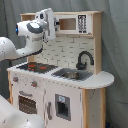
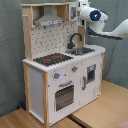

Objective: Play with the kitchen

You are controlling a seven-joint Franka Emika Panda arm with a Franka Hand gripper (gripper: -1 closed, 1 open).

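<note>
- The gripper (image 1: pixel 51 25) is up at the top shelf of the toy kitchen (image 1: pixel 75 95); whether its jaws are open or closed cannot be told from either exterior view.
- In the first exterior view the gripper sits in front of the grey hood area, above the stovetop (image 1: pixel 36 66), with the white arm (image 1: pixel 20 47) bending away toward the first exterior view's left.
- In the second exterior view the gripper (image 2: pixel 80 11) is at the upper right corner of the kitchen (image 2: pixel 50 90), beside the hood (image 2: pixel 48 21).
- Below it are the sink (image 1: pixel 72 74) and the black faucet (image 1: pixel 83 59).
- The small upper cabinet (image 1: pixel 80 23) is just to the first exterior view's right of the gripper.
- The kitchen's front carries knobs (image 2: pixel 56 76) and an oven door (image 2: pixel 64 95).
- The kitchen stands on a wooden surface (image 2: pixel 107 107) before a grey curtain (image 2: pixel 10 50).
</note>
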